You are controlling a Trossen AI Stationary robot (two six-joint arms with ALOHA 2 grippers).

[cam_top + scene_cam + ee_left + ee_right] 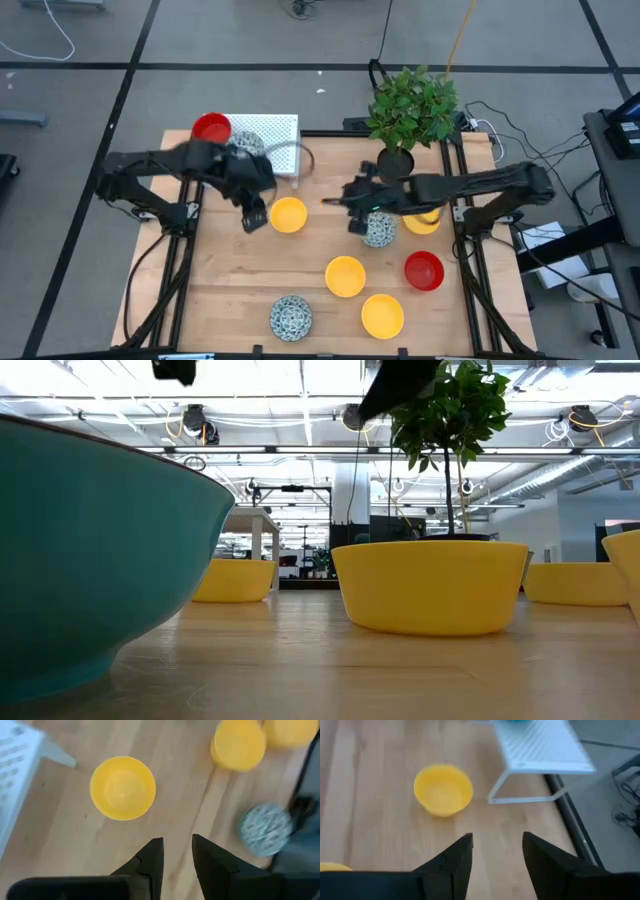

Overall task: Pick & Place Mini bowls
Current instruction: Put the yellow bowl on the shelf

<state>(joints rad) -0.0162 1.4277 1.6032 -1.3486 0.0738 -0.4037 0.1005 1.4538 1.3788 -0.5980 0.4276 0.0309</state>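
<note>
Several mini bowls stand on the wooden table. A yellow bowl point(288, 215) sits between my two grippers and also shows as the yellow bowl point(122, 787) and the yellow bowl point(443, 790). My left gripper point(255, 216) point(177, 851) hovers open just left of it. My right gripper point(355, 208) point(497, 849) is open, beside a speckled bowl point(378, 230) point(265, 829). More bowls stand nearer the table's near edge: yellow point(345, 276), yellow point(382, 315), red point(424, 271), speckled point(291, 317). A red bowl point(211, 128) and a speckled bowl point(246, 144) rest on a white rack point(275, 132).
A potted green plant point(405, 110) stands at the table's far edge, behind the right arm. The white rack point(540, 750) takes the far left corner. Another yellow bowl point(422, 222) lies partly under the right arm. In the low view a large teal-looking bowl point(80, 550) fills the left.
</note>
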